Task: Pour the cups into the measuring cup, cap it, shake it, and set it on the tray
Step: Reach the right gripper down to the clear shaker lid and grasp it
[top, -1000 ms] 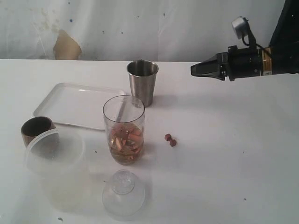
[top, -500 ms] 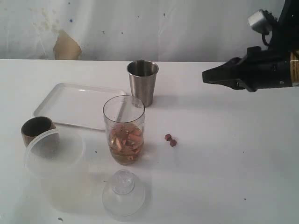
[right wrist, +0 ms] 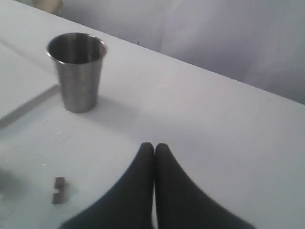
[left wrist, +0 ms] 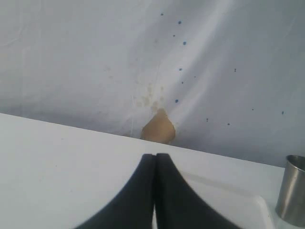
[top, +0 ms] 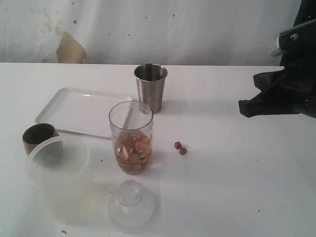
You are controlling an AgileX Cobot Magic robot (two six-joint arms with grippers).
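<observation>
A white table point(top: 256, 177) stands before a creased white cloth backdrop point(top: 197, 29) marked with a tan stain point(top: 70, 49).

The right gripper point(right wrist: 154, 145) has its two dark fingers pressed flat together with nothing between them. In the exterior view this right gripper point(top: 243, 107) sits at the far right edge, over bare tabletop and touching nothing.

Nearest to it, on its left, lie two small brown pieces point(top: 180, 148) on the table. Farther left and well apart from the gripper stands the steel tumbler point(top: 150, 86), upright. In front of the tumbler is the measuring cup point(top: 131, 138), upright and uncapped, its lower part holding brown pieces. The clear domed lid point(top: 130, 203) lies on the table just in front of it.

Beyond these, farthest from the right gripper, the white tray point(top: 64, 106) lies flat. A dark-brown cup point(top: 38, 136) stands by its near edge, touching or just behind a wide cloudy tub point(top: 74, 148).

The left gripper point(left wrist: 155, 156) is likewise closed tight on nothing, aimed towards the stain, with the tray's corner and the steel tumbler off to one side.
</observation>
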